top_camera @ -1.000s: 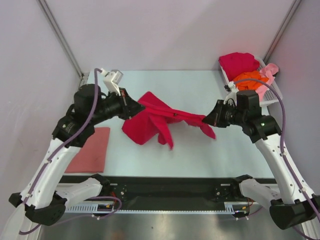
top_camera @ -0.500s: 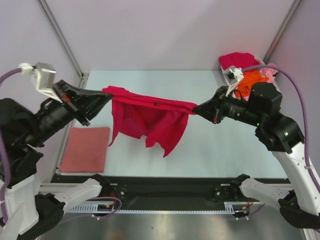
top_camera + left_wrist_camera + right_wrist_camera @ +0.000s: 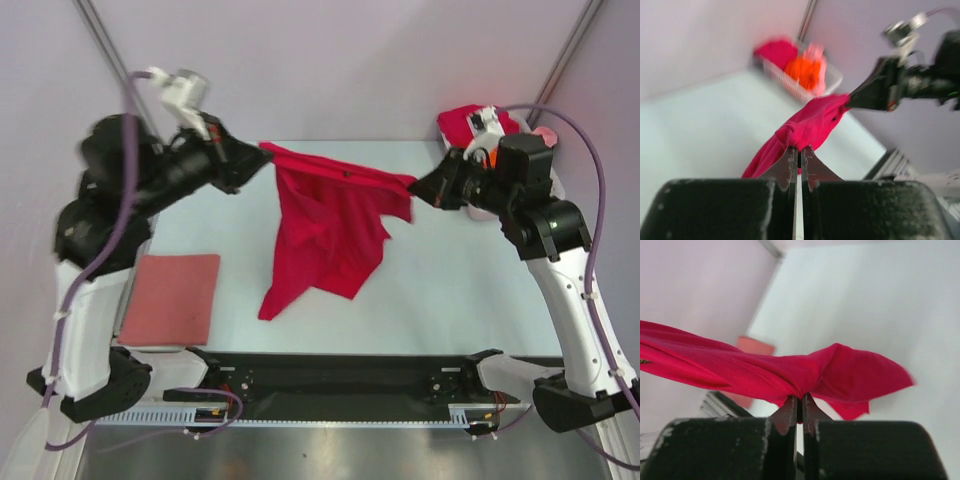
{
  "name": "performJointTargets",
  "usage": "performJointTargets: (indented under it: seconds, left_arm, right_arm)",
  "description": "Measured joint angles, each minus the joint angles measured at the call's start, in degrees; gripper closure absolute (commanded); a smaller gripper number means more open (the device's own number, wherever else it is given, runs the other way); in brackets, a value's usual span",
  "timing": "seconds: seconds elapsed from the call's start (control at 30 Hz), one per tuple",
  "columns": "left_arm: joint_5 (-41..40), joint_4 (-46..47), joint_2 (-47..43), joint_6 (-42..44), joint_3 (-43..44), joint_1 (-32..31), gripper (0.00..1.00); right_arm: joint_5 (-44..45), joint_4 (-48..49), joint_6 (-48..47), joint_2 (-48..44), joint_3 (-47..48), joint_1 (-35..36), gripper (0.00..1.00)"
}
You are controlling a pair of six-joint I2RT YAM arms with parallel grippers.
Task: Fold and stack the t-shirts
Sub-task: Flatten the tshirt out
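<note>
A crimson red t-shirt hangs in the air over the table, stretched by its top edge between both grippers. My left gripper is shut on its left end; the left wrist view shows the cloth bunched at the left gripper's tips. My right gripper is shut on the right end, with red cloth pinched at the right gripper's tips. A folded dusty salmon pink t-shirt lies flat at the table's near left. Another crimson t-shirt, an orange one and a light pink one sit in the basket.
The white slotted basket stands at the far right corner, partly hidden behind my right arm. A metal frame post rises at the back left and another at the back right. The black base rail runs along the near edge.
Both arms rose almost straight up, lifting the crimson t-shirt higher. It stayed hanging between the grippers.
</note>
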Motion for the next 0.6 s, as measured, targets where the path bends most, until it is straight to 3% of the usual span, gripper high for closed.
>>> performJointTargets:
  seconds: [0.17,0.4,0.5,0.6]
  left_arm:
    - [0.11,-0.20,-3.04,0.85,14.88,0.50,1.00]
    - [-0.07,-2.34,-13.97,0.83,16.04,0.85,1.00]
    - [-0.55,-2.75,-17.66,0.66,13.99,-0.61,1.00]
    - [0.22,-0.94,-20.31,-0.39,5.99,-2.10,1.00]
  right_arm:
    - [-3.10,8.74,0.52,8.35,16.44,8.61,1.00]
    - [-5.60,12.94,-1.44,15.63,35.80,16.76,1.00]
    - [-6.14,13.00,-2.03,14.73,36.13,17.53,1.00]
    - [-6.08,14.53,-2.97,9.75,27.43,15.50,1.00]
